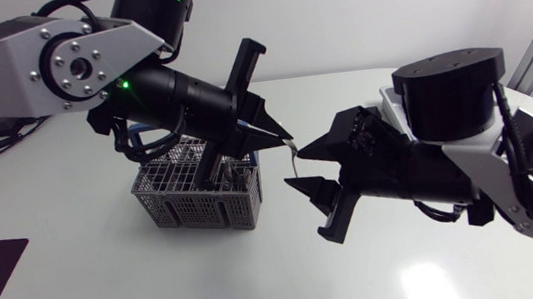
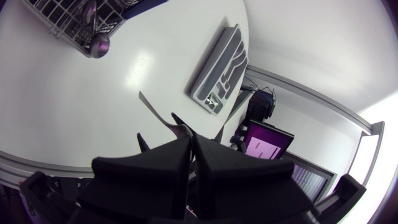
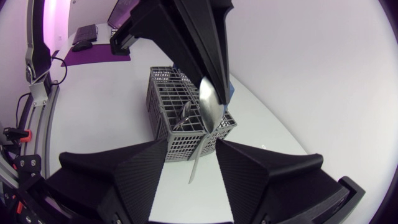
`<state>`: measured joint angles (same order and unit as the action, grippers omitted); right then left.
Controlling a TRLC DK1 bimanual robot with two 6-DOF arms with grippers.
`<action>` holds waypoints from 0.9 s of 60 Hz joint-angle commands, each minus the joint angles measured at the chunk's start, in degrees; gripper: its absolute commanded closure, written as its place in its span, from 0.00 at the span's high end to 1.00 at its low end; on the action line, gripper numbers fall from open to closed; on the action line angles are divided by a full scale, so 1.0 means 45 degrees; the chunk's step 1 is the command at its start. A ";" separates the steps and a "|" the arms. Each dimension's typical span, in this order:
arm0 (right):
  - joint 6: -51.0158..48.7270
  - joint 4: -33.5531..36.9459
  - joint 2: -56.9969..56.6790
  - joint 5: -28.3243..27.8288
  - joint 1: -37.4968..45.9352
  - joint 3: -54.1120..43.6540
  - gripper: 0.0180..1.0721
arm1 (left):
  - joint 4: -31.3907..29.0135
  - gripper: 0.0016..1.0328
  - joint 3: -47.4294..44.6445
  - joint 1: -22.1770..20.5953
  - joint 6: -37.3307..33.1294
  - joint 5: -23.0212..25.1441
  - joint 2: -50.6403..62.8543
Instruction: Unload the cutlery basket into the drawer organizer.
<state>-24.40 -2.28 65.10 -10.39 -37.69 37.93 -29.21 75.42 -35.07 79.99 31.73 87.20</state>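
The left gripper [image 1: 280,136] was clamped on the bowl of a spoon [image 3: 210,102], in the air at 3 o'clock from the cutlery basket [image 1: 202,202]. Its handle hung between the spread fingers of the right gripper [image 3: 191,146], seemingly untouched. Light, stiff, slick steel, it was best pinched across the flat handle. The drawer organizer [image 2: 221,68] showed only in the left wrist view, and the basket's contents were hard to make out
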 commanded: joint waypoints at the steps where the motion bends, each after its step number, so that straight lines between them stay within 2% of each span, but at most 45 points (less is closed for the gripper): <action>1: 0.0345 -0.0293 0.0416 0.0161 0.0134 0.0203 0.40 | 0.0163 0.04 0.0487 -0.0039 0.0663 0.0313 0.0212; 8: 0.0423 -0.0489 0.0650 0.0356 0.0134 0.0340 0.39 | 0.0163 0.04 0.0506 -0.0039 0.0702 0.0372 0.0212; 15: 0.0560 -0.0782 0.0709 0.0454 0.0232 0.0360 0.26 | 0.0163 0.04 0.0487 -0.0019 0.0741 0.0391 0.0154; 25: 0.0618 -0.0821 0.0709 0.0649 0.0290 0.0438 0.14 | 0.0163 0.04 0.0467 -0.0019 0.0741 0.0391 0.0095; 35: 0.0599 -0.0625 0.1002 0.0532 0.0271 0.0535 0.07 | 0.0163 0.04 0.0467 -0.0019 0.0741 0.0450 0.0017; 41: 0.0677 -0.0410 0.1178 0.0298 0.0271 0.0633 0.05 | 0.0202 0.12 0.0409 -0.0019 0.0741 0.0723 -0.0061; 46: 0.0677 -0.0196 0.1334 0.0142 0.0290 0.0750 0.05 | 0.0749 0.18 0.0233 -0.0019 0.0839 0.0860 -0.0217; 54: 0.0677 0.0019 0.1471 -0.0073 0.0349 0.0789 0.05 | 0.1706 0.22 -0.0119 0.0059 0.1190 0.1055 -0.0569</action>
<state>-22.24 -4.29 70.41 -9.41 -35.97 41.06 -24.86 75.46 -35.05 82.54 35.27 86.91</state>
